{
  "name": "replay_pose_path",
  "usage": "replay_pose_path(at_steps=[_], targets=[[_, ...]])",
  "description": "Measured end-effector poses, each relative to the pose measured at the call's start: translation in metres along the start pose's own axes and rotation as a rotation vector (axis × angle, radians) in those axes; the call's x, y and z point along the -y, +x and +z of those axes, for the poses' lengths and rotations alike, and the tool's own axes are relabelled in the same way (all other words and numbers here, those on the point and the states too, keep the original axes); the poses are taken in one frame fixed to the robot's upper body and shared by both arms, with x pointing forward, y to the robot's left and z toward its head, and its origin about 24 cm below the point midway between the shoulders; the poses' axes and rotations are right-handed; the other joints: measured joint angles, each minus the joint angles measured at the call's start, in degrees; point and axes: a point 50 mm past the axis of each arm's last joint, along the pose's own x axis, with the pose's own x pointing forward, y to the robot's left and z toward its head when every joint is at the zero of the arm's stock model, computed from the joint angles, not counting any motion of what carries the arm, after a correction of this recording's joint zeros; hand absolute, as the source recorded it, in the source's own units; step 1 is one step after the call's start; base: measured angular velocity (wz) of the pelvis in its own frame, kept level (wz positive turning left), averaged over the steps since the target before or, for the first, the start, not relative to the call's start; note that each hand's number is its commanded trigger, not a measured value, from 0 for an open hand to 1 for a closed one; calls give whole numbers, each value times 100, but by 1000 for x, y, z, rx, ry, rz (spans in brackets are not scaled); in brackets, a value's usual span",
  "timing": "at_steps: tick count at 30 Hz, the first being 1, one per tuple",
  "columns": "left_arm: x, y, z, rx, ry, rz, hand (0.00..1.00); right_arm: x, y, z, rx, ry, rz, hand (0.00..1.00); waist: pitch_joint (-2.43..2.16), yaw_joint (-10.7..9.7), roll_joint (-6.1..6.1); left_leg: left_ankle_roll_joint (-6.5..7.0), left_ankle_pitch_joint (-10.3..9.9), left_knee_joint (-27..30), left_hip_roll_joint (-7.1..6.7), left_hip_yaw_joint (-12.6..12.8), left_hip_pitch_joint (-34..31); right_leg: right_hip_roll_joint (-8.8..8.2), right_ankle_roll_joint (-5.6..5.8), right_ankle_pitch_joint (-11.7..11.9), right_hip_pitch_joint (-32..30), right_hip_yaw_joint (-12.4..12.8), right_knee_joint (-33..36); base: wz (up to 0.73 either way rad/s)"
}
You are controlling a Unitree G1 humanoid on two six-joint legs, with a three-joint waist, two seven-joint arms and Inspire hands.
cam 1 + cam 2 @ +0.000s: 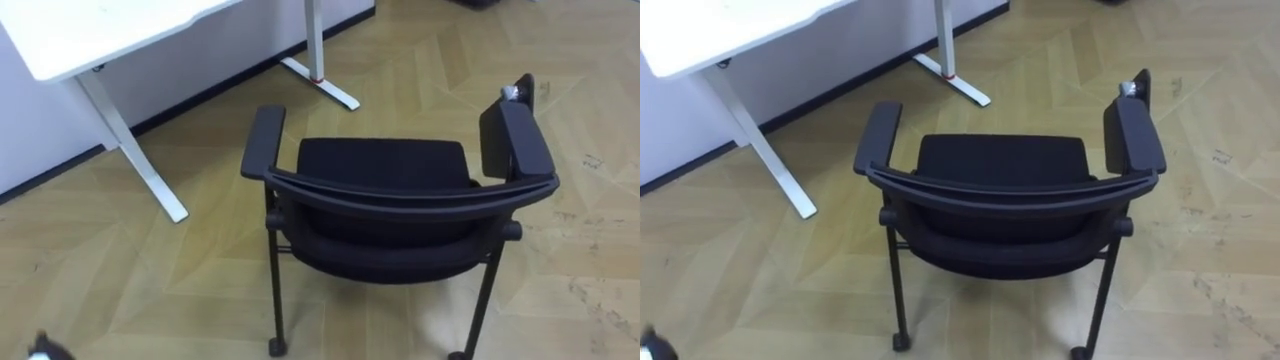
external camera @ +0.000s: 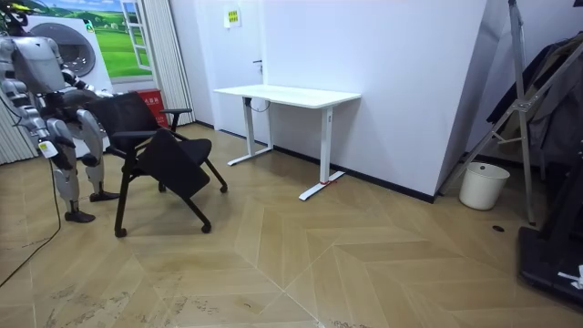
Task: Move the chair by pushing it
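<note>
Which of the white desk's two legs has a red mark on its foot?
The desk leg ahead of the chair: a red spot sits where its post meets the flat foot. The other leg, left of the chair, is plain white.

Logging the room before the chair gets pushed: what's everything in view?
black armchair with padded armrests: one, black, directly before the robot, backrest nearest.
white rectangular desk on white legs: one, white, against the wall beyond the chair.
round plastic bucket: one, white, by the wall, room view's right.
small wall sign: one, yellow, above the desk.
boxy red item: one, red, behind the chair.
herringbone wooden floor: one, tan.
right hand: one, hanging at the robot's side.
left hand: one, dark sliver, eye view's lower left.
</note>
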Motion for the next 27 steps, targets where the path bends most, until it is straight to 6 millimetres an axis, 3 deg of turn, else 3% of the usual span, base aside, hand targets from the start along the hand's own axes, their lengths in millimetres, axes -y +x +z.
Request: replay_pose_path(at_steps=[1, 5, 10, 17, 27], targets=[[-5, 3, 15, 81, 23, 32, 0, 0, 0, 2, 7, 0, 0, 0, -17, -37, 26, -1, 0, 2, 0, 4, -24, 0, 0, 0, -24, 5, -5, 0], [-25, 3, 78, 430, 125, 174, 0, 2, 0, 2, 0, 9, -4, 0, -8, -140, 3, -2, 2, -28, -8, -3, -43, -5, 1, 1, -5, 3, -15, 0], [-30, -15, 124, 699, 226, 260, 0, 2, 0, 2, 7, 19, 1, 0, 21, -316, -48, -2, 2, -56, -14, -12, 15, -2, 1, 1, 25, 87, -27, -2], [-10, -32, 138, 842, 308, 208, 0, 2, 0, 6, 23, 26, 0, 0, 18, -478, -84, -2, 2, -56, -16, -8, 17, -3, 1, 1, -3, 129, -29, -4], [20, -60, 146, 1050, 480, 90, 0, -2, 1, 5, 16, -5, 20, 0, -10, -495, -169, -2, 2, -45, -15, -5, -3, -2, 5, 4, -45, 157, -23, 0]])
